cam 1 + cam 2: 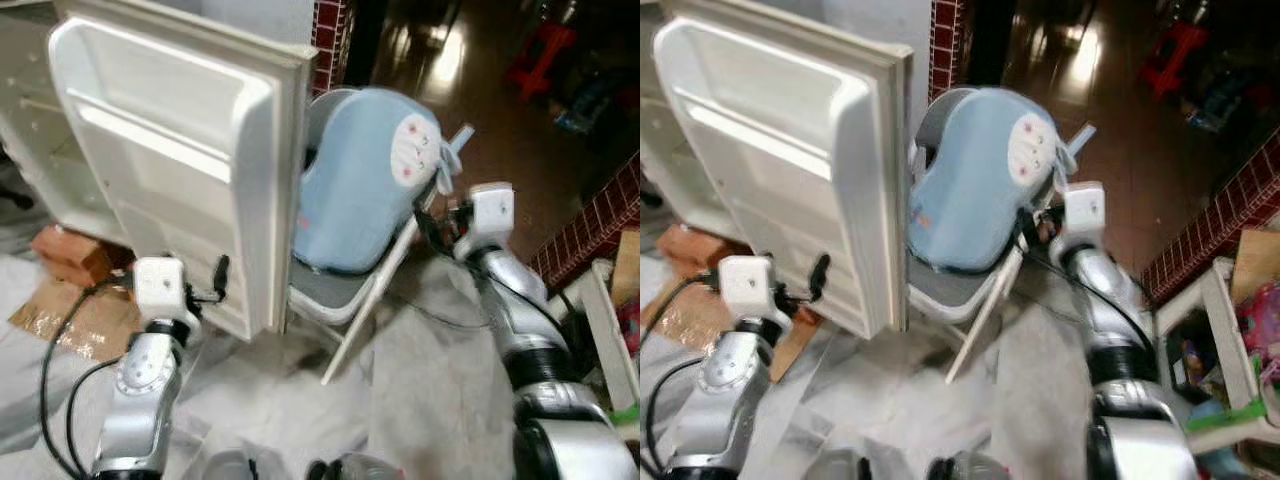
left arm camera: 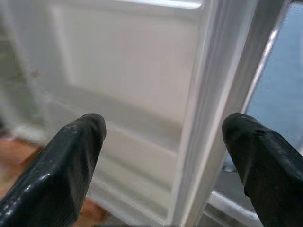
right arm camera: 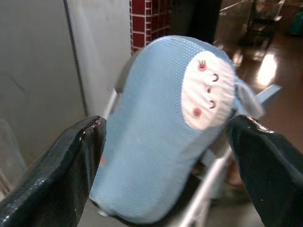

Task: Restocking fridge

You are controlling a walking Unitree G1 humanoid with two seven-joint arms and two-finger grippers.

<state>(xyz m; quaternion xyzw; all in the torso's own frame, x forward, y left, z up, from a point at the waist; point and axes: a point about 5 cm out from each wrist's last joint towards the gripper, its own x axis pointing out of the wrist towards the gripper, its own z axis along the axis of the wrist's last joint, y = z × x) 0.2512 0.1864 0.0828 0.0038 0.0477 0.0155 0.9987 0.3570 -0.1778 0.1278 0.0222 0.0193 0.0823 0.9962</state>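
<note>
Left wrist view: the left pincer (image 2: 161, 156) is spread wide, one black finger (image 2: 66, 161) before the inner liner of the fridge door (image 2: 128, 80) and the other past the door's free edge, so the edge stands between the two fingers. No contact with the door is visible.

In the left eye view the left pincer (image 1: 212, 280) sits low at the bottom corner of the open fridge door (image 1: 170, 150), whose moulded door shelves appear bare. The right pincer (image 3: 165, 156) is also spread and holds nothing; it points at a light-blue cushion (image 3: 161, 142) with a small face patch, resting on a grey folding chair (image 1: 340, 300) just beside the door's outer face.

Procedure, as judged: the step in hand is setting the door position.
1. Keep the door edge centred between the fingers.
2. Close on the edge only if a pull is needed.
3. Swing slowly; the chair is close to the door's outer side and may block further opening.

Beyond the door, the fridge cabinet (image 1: 25, 110) stands at far left. No stock item can be identified.
</note>
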